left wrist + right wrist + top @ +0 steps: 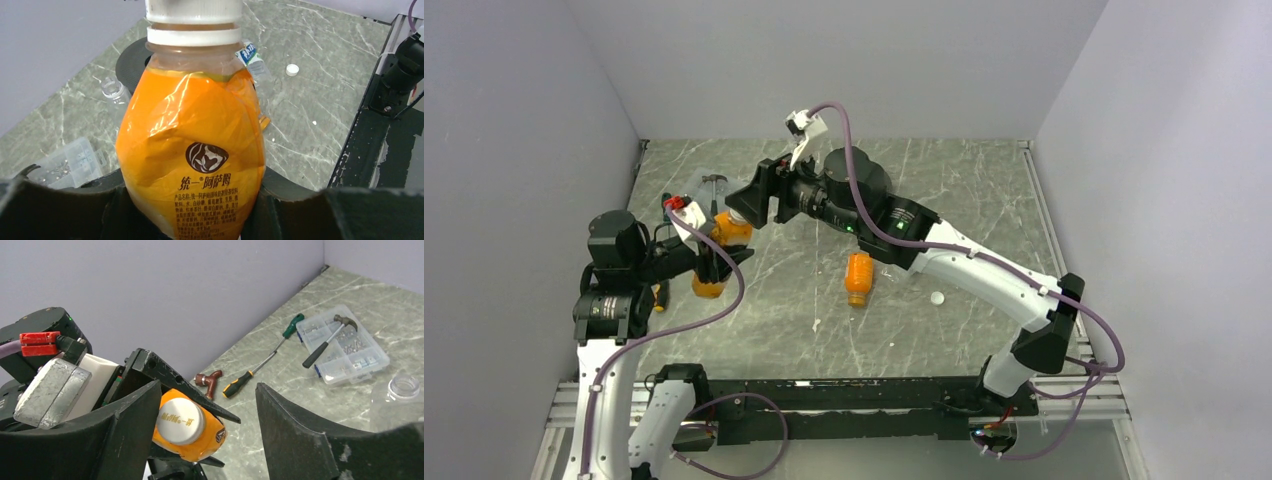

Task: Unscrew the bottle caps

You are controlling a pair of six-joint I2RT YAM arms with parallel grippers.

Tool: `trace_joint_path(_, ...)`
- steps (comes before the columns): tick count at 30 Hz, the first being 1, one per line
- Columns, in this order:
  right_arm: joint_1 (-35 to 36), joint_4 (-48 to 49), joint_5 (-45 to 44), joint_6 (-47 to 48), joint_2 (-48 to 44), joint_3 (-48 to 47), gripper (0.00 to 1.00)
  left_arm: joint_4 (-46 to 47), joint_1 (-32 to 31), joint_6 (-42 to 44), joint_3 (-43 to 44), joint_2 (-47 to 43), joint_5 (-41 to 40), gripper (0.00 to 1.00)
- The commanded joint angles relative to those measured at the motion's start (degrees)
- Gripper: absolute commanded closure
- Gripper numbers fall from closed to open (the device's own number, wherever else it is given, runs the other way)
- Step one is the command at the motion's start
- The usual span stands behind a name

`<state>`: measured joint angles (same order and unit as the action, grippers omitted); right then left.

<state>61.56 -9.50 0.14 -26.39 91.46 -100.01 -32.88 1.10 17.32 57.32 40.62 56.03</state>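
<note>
One white cap (937, 297) lay loose. The left gripper (714, 258) squeezed the stubby orange bottle (190, 150), screw cap (180, 420) on. The right gripper (207, 425) stood open, empty. The lying orange bottle (858, 278) maybe had none.

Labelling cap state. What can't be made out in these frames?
- Left wrist: held orange bottle's cap top cut off by frame edge.
- Top view: that cap hidden under right tool.
- Right wrist: clear bottle's base behind the tool's finger.
- Top view: loose cap too small for detail.

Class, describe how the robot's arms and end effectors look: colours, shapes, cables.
The left arm and right arm are white shells with black joints, each trailing a purple cable. The left end effector and right end effector have broad black fingers.
</note>
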Motion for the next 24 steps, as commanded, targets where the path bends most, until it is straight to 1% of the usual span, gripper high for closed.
trace_joint_path(1, 0.39, 0.61, -0.42, -1.2, -0.82, -0.72, 0.3, 2.17, 0.13, 0.87, -0.19, -0.07, -0.88, 0.8)
trace_joint_path(12, 0.92, 3.77, 2.98, -1.64, 0.78, -0.13, 0.36, 2.43, 0.13, 0.1, -0.09, 1.01, -0.86, 0.8)
trace_joint_path(16, 1.02, 3.43, 2.26, -1.73, 1.43, -0.61, 0.48, 2.39, 0.17, -0.11, 0.21, 1.0, -0.68, 0.8)
trace_joint_path(21, 1.02, 2.99, 1.99, -1.5, 1.91, -1.19, 0.57, 2.89, 0.13, -0.97, 0.52, 1.03, -0.44, 0.79)
trace_joint_path(24, 1.02, 2.46, 1.1, -0.85, 2.05, -1.6, 0.65, 3.27, 0.13, -1.92, 0.9, 1.23, 0.01, 0.8)
